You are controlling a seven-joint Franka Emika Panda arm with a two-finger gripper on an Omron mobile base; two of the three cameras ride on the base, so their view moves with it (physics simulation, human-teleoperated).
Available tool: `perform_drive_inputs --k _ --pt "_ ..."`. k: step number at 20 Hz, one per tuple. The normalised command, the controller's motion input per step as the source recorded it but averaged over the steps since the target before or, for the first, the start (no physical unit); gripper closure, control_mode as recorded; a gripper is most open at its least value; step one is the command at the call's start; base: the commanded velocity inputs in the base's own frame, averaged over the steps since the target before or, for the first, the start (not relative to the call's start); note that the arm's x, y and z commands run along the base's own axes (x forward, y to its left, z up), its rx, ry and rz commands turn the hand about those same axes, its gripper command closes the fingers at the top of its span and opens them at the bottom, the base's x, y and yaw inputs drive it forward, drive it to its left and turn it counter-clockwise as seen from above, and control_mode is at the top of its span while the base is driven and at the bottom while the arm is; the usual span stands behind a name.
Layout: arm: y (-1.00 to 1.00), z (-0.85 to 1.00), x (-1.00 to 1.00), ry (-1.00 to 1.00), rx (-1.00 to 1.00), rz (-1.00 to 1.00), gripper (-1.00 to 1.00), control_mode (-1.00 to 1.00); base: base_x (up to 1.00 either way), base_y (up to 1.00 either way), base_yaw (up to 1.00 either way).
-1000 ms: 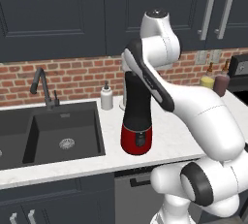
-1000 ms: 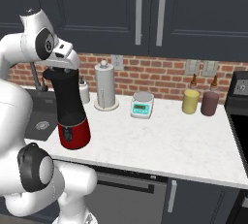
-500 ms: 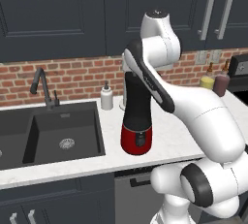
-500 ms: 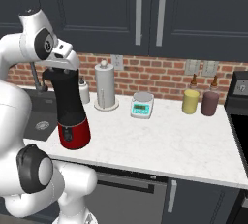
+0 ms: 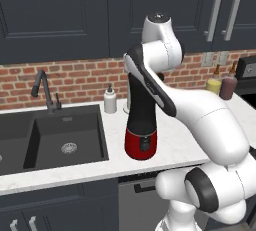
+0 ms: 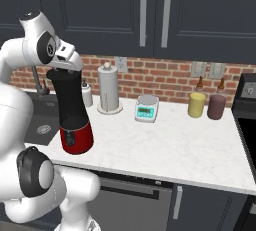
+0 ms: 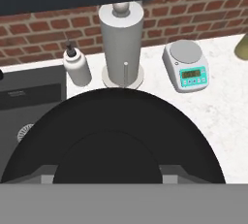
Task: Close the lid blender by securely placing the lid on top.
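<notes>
The blender (image 5: 142, 120), a tall black jar on a glossy red base, stands on the white counter next to the sink; in the right base view the blender (image 6: 70, 112) is at the left. My gripper (image 6: 65, 67) sits right on the jar's top, pointing down. The black round lid (image 7: 121, 126) spreads across the lower hand view, very close to the camera, with a raised inner circle. It lies level over the jar's mouth, and my fingertips show on either side of the inner circle. The gripper looks shut on the lid.
Behind the blender stand a white soap dispenser (image 7: 77, 68), a paper towel holder (image 7: 122, 39) and a white-and-teal scale (image 7: 188, 66). The dark sink (image 5: 60, 135) with its faucet (image 5: 45, 90) is to the left. Yellow (image 6: 197, 104) and brown (image 6: 217, 106) jars stand far right.
</notes>
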Motion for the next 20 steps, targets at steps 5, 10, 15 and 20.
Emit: perform_drive_inputs --k 5,10,15,20 --pt "0.00 -0.18 0.36 -0.07 0.00 -0.03 1.00 -1.00 0.00 0.00 0.00" --pt "0.00 -0.31 0.22 -0.04 0.00 -0.04 1.00 -1.00 0.00 0.00 0.00" --pt "0.00 -0.45 0.01 -0.01 0.00 -0.02 1.00 -1.00 0.00 0.00 0.00" --pt "0.00 -0.49 0.00 0.00 0.00 0.00 1.00 -1.00 0.00 0.00 0.00"
